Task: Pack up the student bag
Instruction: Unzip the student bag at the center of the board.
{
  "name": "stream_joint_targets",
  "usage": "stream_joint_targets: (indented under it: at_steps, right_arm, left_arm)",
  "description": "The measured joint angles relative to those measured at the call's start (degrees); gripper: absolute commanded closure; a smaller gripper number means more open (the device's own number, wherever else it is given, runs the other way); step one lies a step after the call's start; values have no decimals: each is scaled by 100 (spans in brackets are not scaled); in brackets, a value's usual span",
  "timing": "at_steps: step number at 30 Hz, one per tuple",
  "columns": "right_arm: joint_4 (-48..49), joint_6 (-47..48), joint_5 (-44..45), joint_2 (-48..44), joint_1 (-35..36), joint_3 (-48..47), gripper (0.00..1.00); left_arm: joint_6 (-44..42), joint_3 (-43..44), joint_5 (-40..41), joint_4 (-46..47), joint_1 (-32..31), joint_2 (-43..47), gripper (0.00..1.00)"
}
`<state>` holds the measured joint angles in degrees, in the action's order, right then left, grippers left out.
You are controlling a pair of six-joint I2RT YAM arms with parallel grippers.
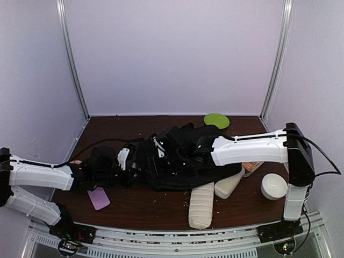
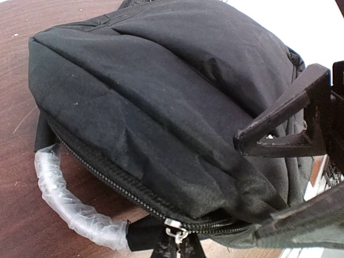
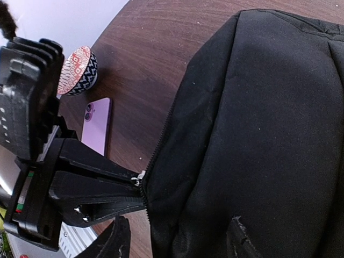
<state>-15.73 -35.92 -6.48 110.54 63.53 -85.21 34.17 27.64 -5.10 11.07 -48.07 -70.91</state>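
Note:
The student bag (image 1: 177, 161), a black fabric backpack, lies on its side in the middle of the brown table. It fills the left wrist view (image 2: 161, 91) and the right wrist view (image 3: 258, 123). My left gripper (image 1: 130, 161) is at the bag's left end, shut on the small silver zipper pull (image 2: 176, 231), which also shows in the right wrist view (image 3: 138, 178). My right gripper (image 1: 198, 153) reaches over the bag from the right. It stands open (image 3: 177, 242), its two fingers astride the bag's bulging fabric close to the left gripper.
A purple phone (image 1: 98, 198) lies near the left arm, with a patterned bowl (image 3: 80, 70) beyond it. Two beige pouches (image 1: 201, 205) lie in front of the bag, a white bowl (image 1: 274, 186) at right, a green disc (image 1: 216, 120) behind. The bag's handle is plastic-wrapped (image 2: 70, 207).

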Motion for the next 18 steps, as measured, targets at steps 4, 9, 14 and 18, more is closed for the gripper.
stream_joint_targets:
  at_steps: [4, 9, 14, 18]
  right_arm:
    - [-166, 50, -4, 11, 0, -4, 48]
    - [-417, 164, 22, 138, 4, -190, 63]
    - [-549, 304, 61, 190, 26, -341, 89]
    - [-610, 404, 74, 192, 46, -389, 100]
  left_arm:
    - [-2, 0, 4, -2, -4, 22, 100]
    - [-2, 0, 11, -31, -4, 22, 100]
    - [-2, 0, 20, -61, -4, 28, 100]
    - [-2, 0, 22, -61, -4, 59, 100]
